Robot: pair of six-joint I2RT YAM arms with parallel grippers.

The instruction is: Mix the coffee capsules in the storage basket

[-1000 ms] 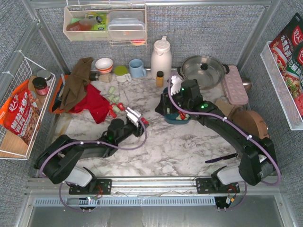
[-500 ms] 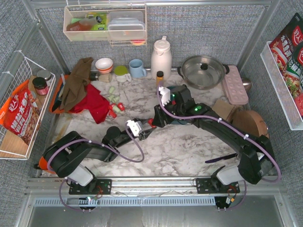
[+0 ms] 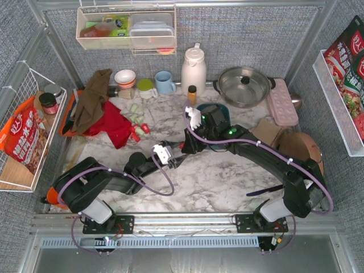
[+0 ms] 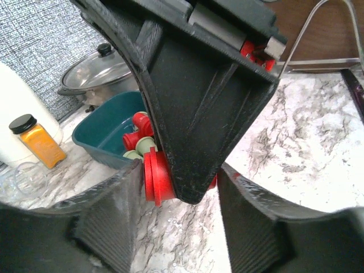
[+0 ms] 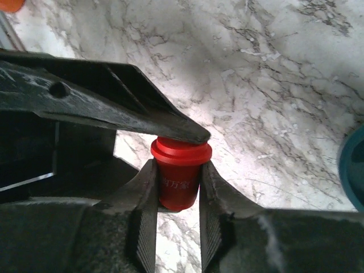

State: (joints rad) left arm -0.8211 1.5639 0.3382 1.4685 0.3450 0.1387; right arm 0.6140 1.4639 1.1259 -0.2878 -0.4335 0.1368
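A red coffee capsule [image 5: 179, 187] is held above the marble table where both grippers meet. My right gripper [image 5: 177, 170] is shut on its sides. My left gripper [image 4: 181, 182] is opening to let go of it. In the top view the two grippers meet at mid-table: left [image 3: 175, 156], right [image 3: 185, 149]. The dark teal storage basket [image 3: 220, 109] sits behind the right wrist, partly hidden. The left wrist view shows the basket [image 4: 105, 133] holding red and mint capsules [image 4: 139, 129]. Several loose capsules [image 3: 137, 126] lie by the red cloth.
A red cloth [image 3: 114, 126] and brown cloth lie at the left. A white thermos [image 3: 193, 68], a small bottle [image 3: 192, 94], cups, and a lidded pot [image 3: 244, 85] stand along the back. A pink tray and a wooden board are at the right.
My right gripper left the basket, swung left and closed on the red capsule. My left gripper lifted that capsule higher and turned it. The basket now shows behind the right arm.
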